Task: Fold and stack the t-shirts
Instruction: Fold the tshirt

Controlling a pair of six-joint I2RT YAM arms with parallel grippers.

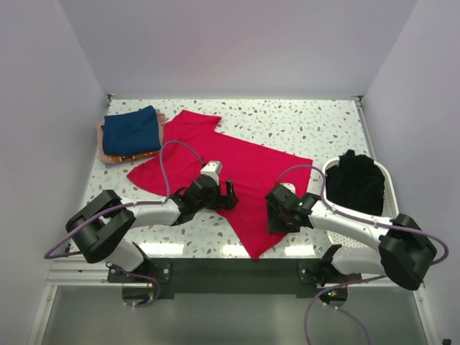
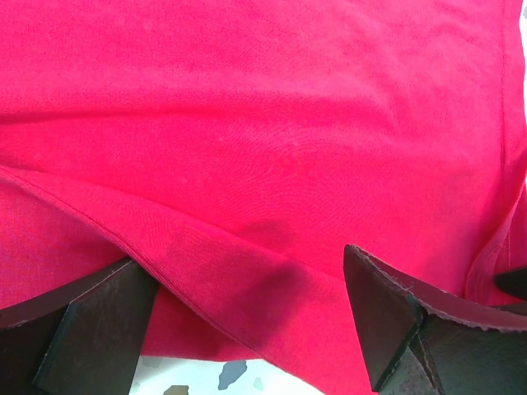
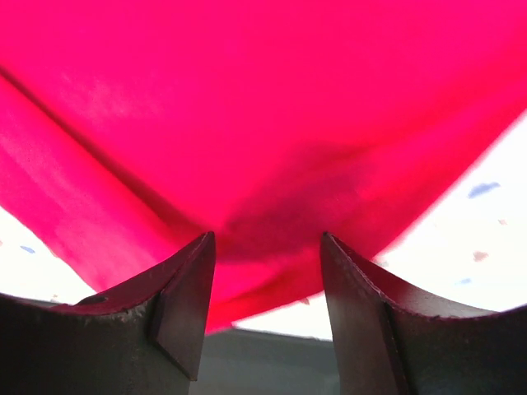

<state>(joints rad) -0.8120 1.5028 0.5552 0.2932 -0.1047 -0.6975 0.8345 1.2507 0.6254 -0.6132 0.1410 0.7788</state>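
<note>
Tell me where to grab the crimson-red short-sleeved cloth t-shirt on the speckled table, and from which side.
Pinch the crimson-red t-shirt at its near hem corner, coming low from the near edge. It lies flat, collar far left, so probably only a free edge lets a finger slide under.

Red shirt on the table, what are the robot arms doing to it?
Two robot arms are working on the red t-shirt, which lies spread out on the speckled table. The left hand and the right hand are both down at its near edge, fingers apart with red cloth between them. It is not folded yet. A navy t-shirt sits folded on a pink one at the far left, and black t-shirts wait in the white basket.
</note>
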